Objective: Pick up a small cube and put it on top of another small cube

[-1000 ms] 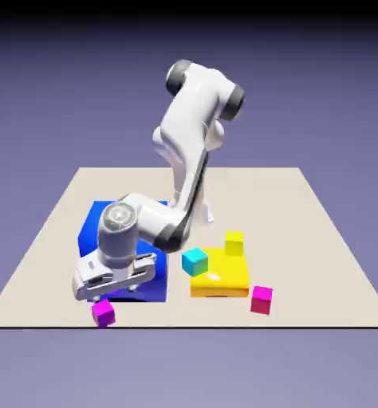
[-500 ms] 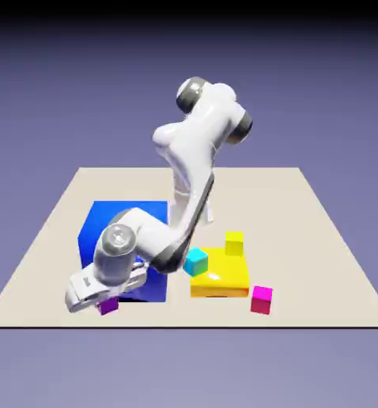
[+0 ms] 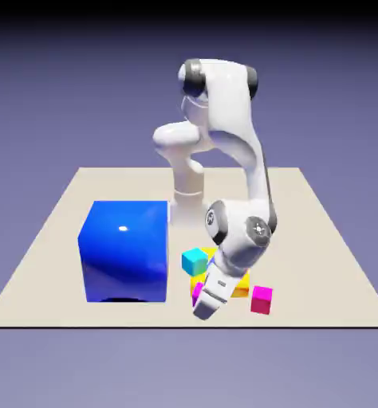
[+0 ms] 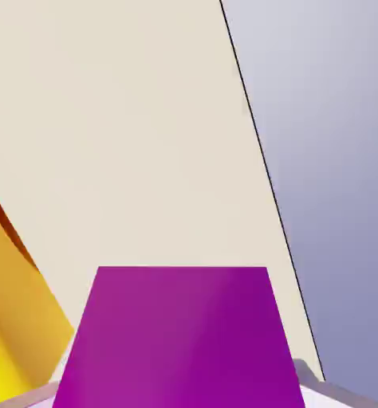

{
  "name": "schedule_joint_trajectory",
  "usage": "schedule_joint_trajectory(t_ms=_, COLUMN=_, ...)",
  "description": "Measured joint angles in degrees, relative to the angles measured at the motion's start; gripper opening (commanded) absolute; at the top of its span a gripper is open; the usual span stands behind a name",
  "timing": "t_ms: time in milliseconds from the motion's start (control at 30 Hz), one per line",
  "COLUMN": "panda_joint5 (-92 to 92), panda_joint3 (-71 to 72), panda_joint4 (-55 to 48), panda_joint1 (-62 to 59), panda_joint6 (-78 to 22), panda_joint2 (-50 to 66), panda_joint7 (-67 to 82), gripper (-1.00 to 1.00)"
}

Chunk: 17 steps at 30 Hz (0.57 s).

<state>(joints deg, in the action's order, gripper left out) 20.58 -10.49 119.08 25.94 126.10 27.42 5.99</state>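
Hand view filled low by the small purplish cube (image 4: 184, 339), clamped between the gripper (image 3: 202, 301) jaws, held just beside the yellow block (image 4: 9, 319), above the beige table (image 4: 144, 143).

Your arm (image 3: 224, 119) rises from its base at the table's far edge, shoulder section upright, then folds over at the top and drops a long white link down toward the near edge. Wrist joints bunch low, just above the table. The hand tilts down and toward the exterior view's left, leaning, not vertical. Your gripper (image 3: 202, 307) sits at the lowest point, jaws clamped on the small cube (image 4: 180, 339). In the hand view that cube fills the space between the fingers and hides most of them.
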Motion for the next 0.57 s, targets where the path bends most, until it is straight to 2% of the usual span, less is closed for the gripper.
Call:
schedule_joint_trajectory(t_ms=267, panda_joint5=16.5, panda_joint3=16.6, panda_joint4=7.1, panda_joint1=-0.2, panda_joint6=2.7, panda_joint2=-9.9, panda_joint7=-4.0, gripper=-1.0)
schedule_joint_trajectory(t_ms=333, panda_joint5=16.9, panda_joint3=17.0, panda_joint4=7.3, panda_joint1=-0.2, panda_joint6=2.8, panda_joint2=-10.2, panda_joint7=-4.1, gripper=-1.0)
schedule_joint_trajectory(t_ms=433, panda_joint5=21.5, panda_joint3=14.5, panda_joint4=7.3, panda_joint1=-0.6, panda_joint6=8.8, panda_joint2=-4.0, panda_joint7=-7.6, gripper=-1.0)
schedule_joint_trajectory(t_ms=467, panda_joint5=22.5, panda_joint3=14.0, panda_joint4=7.3, panda_joint1=-0.7, panda_joint6=10.1, panda_joint2=-2.6, panda_joint7=-8.3, gripper=1.0)
schedule_joint_trajectory(t_ms=567, panda_joint5=21.1, panda_joint3=14.8, panda_joint4=7.3, panda_joint1=-0.6, panda_joint6=8.1, panda_joint2=-4.7, panda_joint7=-7.2, gripper=1.0)
